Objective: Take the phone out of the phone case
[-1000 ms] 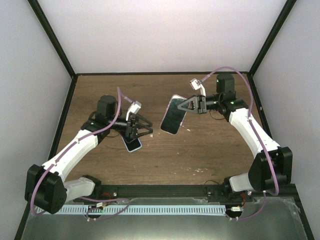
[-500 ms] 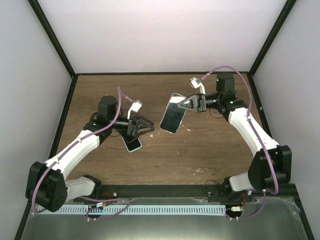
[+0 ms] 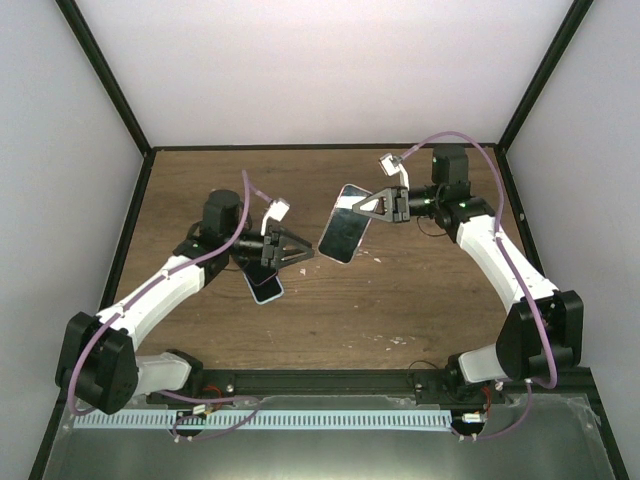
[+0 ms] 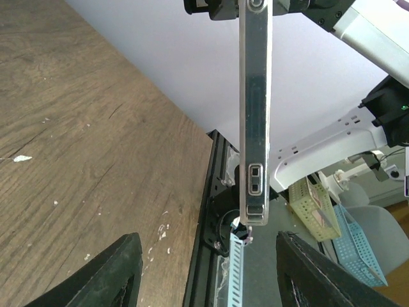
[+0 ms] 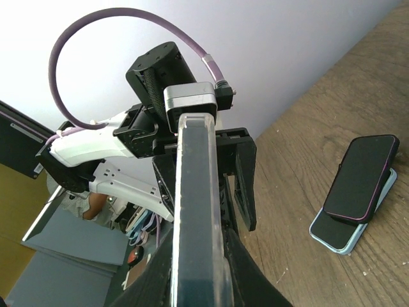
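**Top external: phone held up mid-table, left jaws spread**

Right gripper is clamped on the upper end of the phone, holding it tilted in the air above the middle of the table. Left gripper points at it from the left, fingers well apart and gripping nothing. On the left wrist camera, the phone's silver edge hangs in line with that gap, untouched. Down on the wood by the left gripper, a dark slab lies across a pale blue slab.

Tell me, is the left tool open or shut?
Open. In the left wrist view, the left tool has its fingers far apart, touching nothing; the phone is ahead.
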### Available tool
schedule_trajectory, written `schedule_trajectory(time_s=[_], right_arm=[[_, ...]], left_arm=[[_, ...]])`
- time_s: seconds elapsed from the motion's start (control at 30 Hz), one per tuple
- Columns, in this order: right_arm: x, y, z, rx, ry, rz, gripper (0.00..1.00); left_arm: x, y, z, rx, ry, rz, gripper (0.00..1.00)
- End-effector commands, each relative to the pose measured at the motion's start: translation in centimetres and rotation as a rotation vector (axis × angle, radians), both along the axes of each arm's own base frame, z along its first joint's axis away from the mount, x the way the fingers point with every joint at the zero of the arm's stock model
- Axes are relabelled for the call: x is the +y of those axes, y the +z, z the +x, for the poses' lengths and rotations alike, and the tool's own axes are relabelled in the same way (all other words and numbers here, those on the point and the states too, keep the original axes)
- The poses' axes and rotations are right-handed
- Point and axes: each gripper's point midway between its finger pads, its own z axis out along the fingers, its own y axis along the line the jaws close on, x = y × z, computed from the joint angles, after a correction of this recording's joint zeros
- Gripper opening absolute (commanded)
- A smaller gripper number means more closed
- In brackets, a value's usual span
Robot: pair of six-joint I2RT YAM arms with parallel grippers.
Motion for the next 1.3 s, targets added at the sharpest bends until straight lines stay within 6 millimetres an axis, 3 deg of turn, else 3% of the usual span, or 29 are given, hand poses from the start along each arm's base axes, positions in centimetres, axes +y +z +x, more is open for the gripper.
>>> schedule_trajectory(time_s=[0.0, 0.47, 0.93, 1.27], right_arm=[[0.2, 2.3, -0.8, -0.073, 0.021, 0.021, 0.01], [0.4, 2.8, -1.8, -0.094, 0.054, 0.032, 0.01], [0.1, 4.9, -4.8, -0.12, 0.194, 0.094, 0.01], [0.1, 5.7, -6.3, -0.11, 0.257, 0.108, 0.01]], left_arm=[[-0.5, 0.9, 0.4, -0.028, -0.005, -0.016, 0.58], [-1.0, 0.5, 1.0, -0.006, 0.004, -0.006, 0.53], [-0.2, -3.8, 3.4, 0.021, 0.145, 0.121, 0.31], [0.6, -6.4, 5.9, 0.05, 0.245, 0.19, 0.26]])
